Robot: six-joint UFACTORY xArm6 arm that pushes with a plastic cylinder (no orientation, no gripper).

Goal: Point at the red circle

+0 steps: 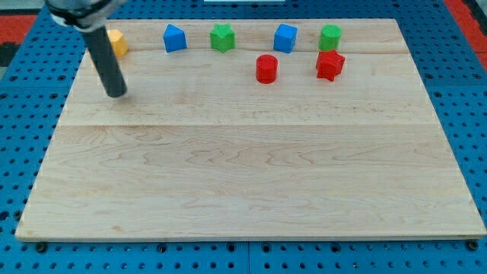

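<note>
Red circle (266, 68) beside red star (329, 65), my tip (116, 94) well apart; no pincer in view.

wooden board (251, 175) beneath my tip (116, 94). along its top edge: yellow block (116, 43), blue blocks (174, 38) (285, 37), green star (221, 36), green cylinder (330, 36); just below these, red circle (266, 68), red star (329, 65).

My rod (105, 61): black. Board (251, 175): pale wood, faint grain. Upper row: yellow block (117, 42), two blue blocks (174, 38) (285, 37), green star (221, 36), green block (330, 36). Just below: red circle (266, 68), red star (329, 65). Surround: blue pegboard (464, 114), dark holes.
</note>
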